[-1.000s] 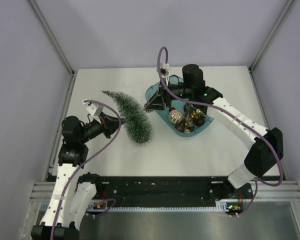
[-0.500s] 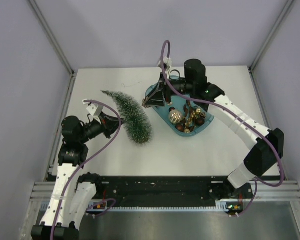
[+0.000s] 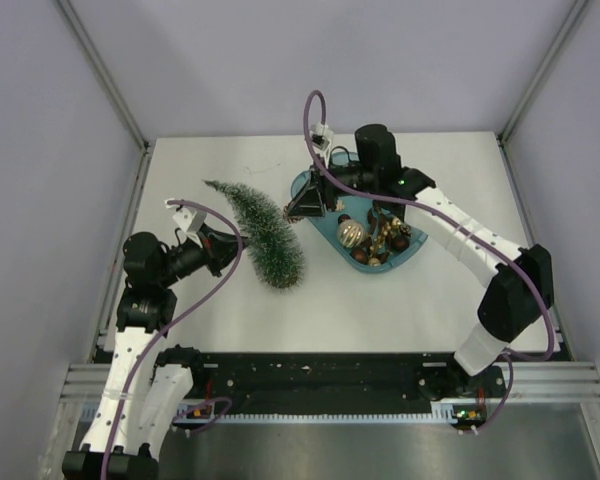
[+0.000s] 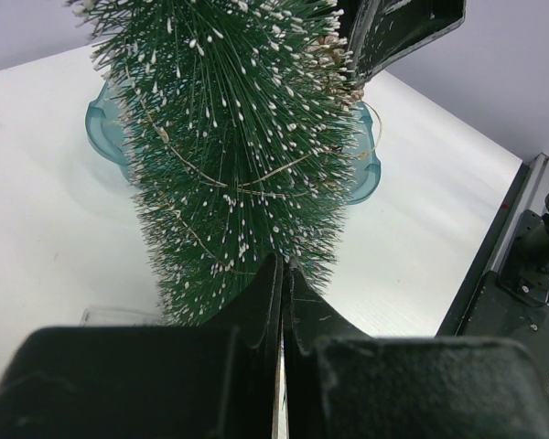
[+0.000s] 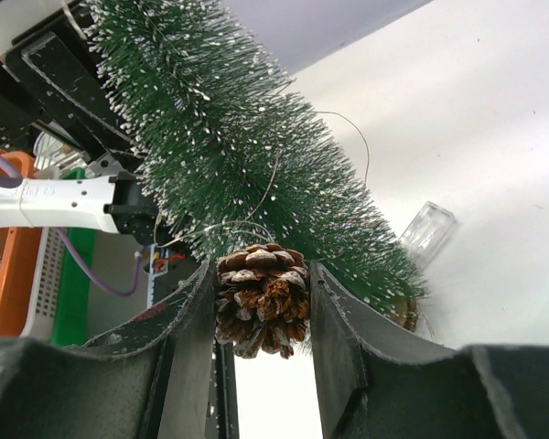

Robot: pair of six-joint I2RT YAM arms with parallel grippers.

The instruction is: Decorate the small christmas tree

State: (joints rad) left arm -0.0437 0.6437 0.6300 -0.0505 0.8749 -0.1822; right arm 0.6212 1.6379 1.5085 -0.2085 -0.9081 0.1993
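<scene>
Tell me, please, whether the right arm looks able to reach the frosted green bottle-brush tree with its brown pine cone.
Probably yes: the right gripper, shut on the pine cone, sits beside the tree with nothing between them; the left gripper is on its opposite side.

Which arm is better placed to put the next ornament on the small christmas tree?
Right. The right gripper holds a pine cone just beside the small christmas tree; the left gripper is shut with no ornament.

The small christmas tree (image 3: 263,232) lies just left of the tray (image 3: 325,233).
</scene>
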